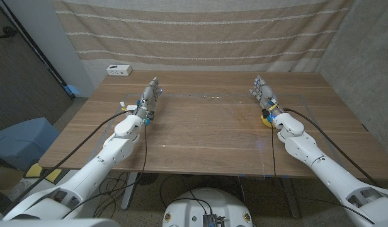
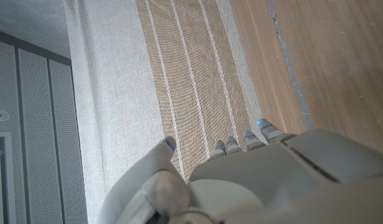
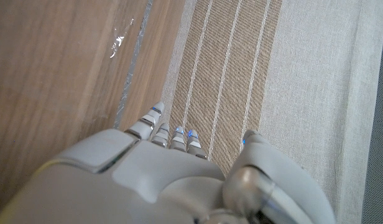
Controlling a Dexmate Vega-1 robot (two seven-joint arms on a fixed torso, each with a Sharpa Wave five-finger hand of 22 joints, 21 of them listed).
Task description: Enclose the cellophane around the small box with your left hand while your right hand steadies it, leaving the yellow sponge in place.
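A clear cellophane sheet (image 1: 206, 97) lies on the wooden table (image 1: 200, 142) between my hands, faint but for a few glints; its shiny edge (image 3: 119, 41) also shows in the right wrist view. A small white box (image 1: 118, 70) stands at the far left corner, away from the sheet. My left hand (image 1: 150, 96) is left of the sheet, fingers stretched toward the back and holding nothing; its fingers (image 2: 253, 142) are straight. My right hand (image 1: 263, 94) is right of the sheet, likewise stretched and empty. A yellow sponge (image 1: 267, 120) peeks out from under my right wrist.
A striped beige curtain (image 1: 200, 34) hangs right behind the table's far edge. Grey walls stand on both sides. A blue covered object (image 1: 21, 139) sits on the floor to the left. Cables run along both arms.
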